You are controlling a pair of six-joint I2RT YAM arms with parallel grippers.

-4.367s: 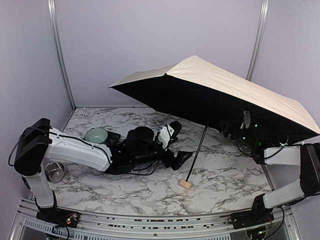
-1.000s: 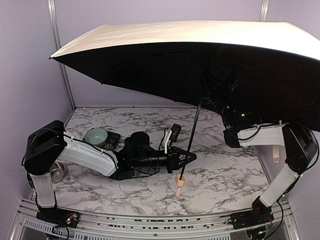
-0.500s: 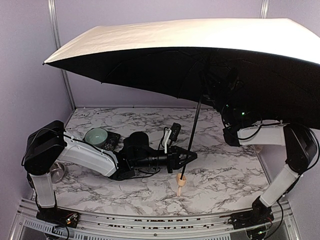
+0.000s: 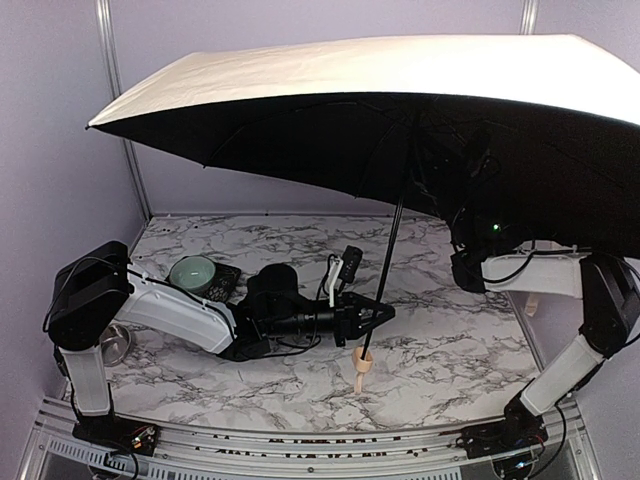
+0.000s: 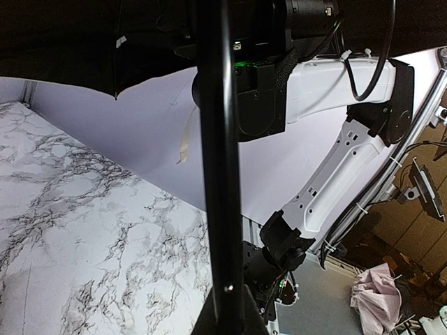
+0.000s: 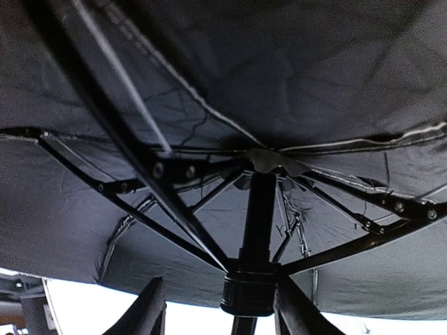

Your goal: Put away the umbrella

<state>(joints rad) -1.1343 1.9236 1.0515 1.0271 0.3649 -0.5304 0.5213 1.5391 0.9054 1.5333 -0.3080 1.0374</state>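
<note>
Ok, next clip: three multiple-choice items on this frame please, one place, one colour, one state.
1. Where does the left end effector grip the umbrella? A) canopy edge B) low on the shaft, above the handle C) top tip
2. What colour is the bowl? A) red B) pale green C) black
3. The umbrella is: A) open B) folded shut C) lying flat on the table
Answers: 1 B, it clamps the shaft just over the handle; 2 B, it looks pale green; 3 A, it spreads wide overhead.

Left arm stretches low toward the table's centre, left gripper (image 4: pixel 378 314) clamped on the umbrella (image 4: pixel 350 70); right gripper (image 6: pixel 222 292) is raised high, fingers apart.
</note>
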